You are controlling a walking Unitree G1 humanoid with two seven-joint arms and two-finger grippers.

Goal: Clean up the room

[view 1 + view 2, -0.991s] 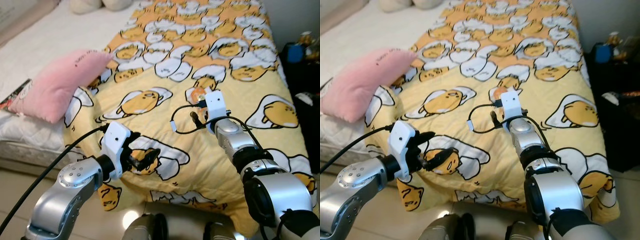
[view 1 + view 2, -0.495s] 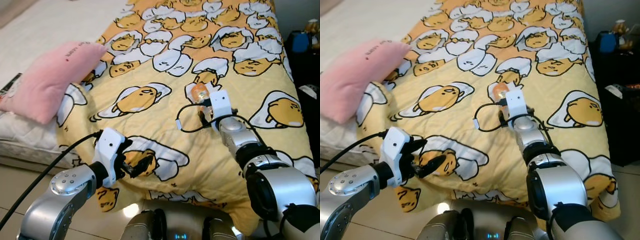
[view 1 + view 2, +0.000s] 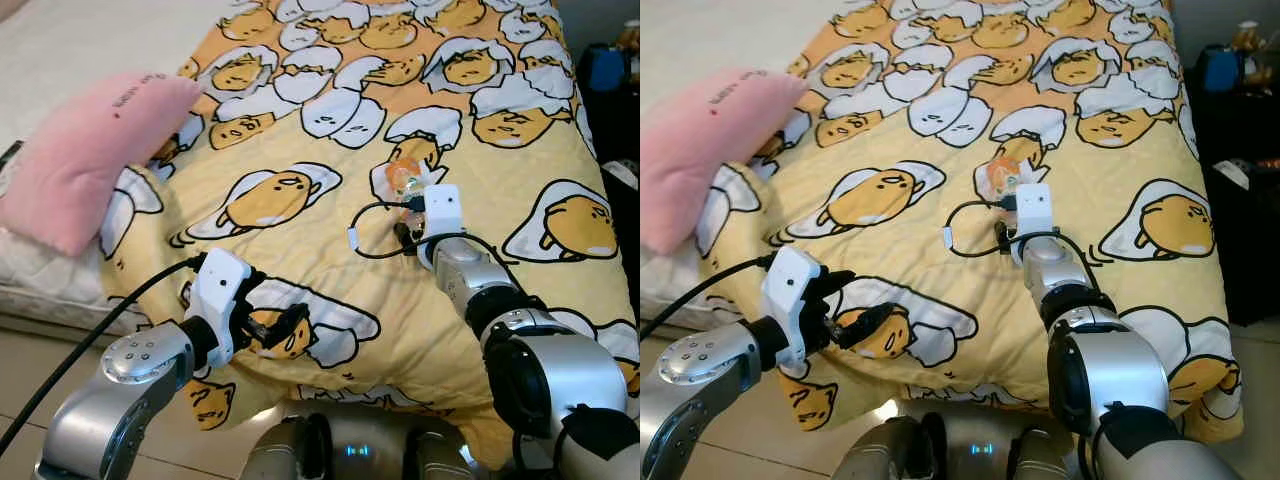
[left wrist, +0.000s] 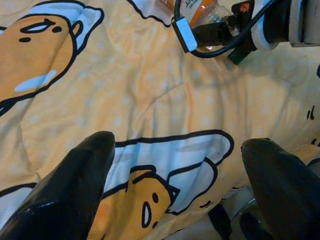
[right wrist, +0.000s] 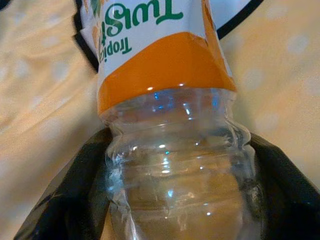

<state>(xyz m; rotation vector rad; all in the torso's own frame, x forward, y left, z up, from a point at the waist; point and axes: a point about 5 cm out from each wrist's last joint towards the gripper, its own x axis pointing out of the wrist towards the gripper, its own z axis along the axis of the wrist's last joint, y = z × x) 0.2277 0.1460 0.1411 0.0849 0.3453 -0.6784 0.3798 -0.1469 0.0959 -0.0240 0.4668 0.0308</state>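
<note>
A clear plastic bottle [image 3: 400,180] with an orange label lies on its side on the yellow egg-print blanket [image 3: 300,130]. My right gripper [image 3: 408,215] has reached it and stands open. In the right wrist view its black fingers [image 5: 65,200] flank the bottle [image 5: 170,150] on both sides, very close to it. My left gripper [image 3: 275,325] hovers open over the blanket near the bed's front edge with nothing between its fingers [image 4: 75,190].
A pink pillow [image 3: 85,150] lies at the left on the blanket's edge and the white mattress [image 3: 60,40]. A black cable with a white plug [image 3: 352,238] loops beside my right wrist. Dark furniture [image 3: 615,120] stands at the right of the bed. Tiled floor [image 3: 30,370] lies below.
The head view has tilted and shifted over the bed. My right gripper has advanced until its fingers flank the bottle. The left gripper stays open over the blanket's front edge.
</note>
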